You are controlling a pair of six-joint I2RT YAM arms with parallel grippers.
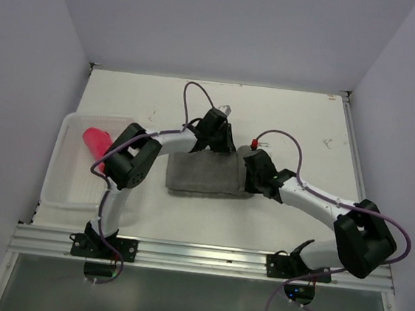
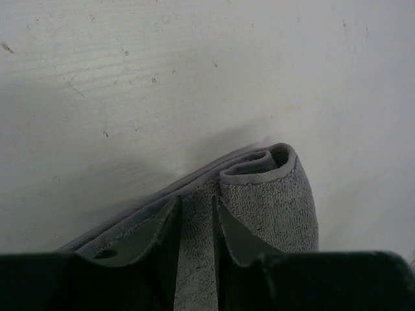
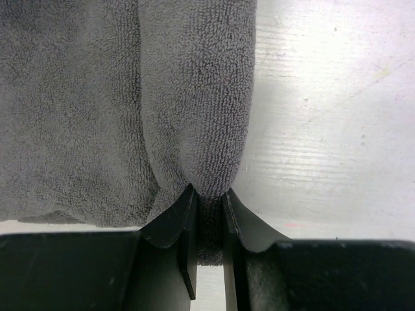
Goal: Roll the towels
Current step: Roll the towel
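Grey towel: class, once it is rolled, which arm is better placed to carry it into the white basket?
Probably left: the white basket lies on that side, beside that arm's base, and the left hand is at the grey towel.

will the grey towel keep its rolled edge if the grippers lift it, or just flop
Probably floppy: the grey towel is soft terry that bunches where the right gripper pinches it. The rolled end looks loose, so it would likely unroll if let go. It is thin folded cloth, so likely light.
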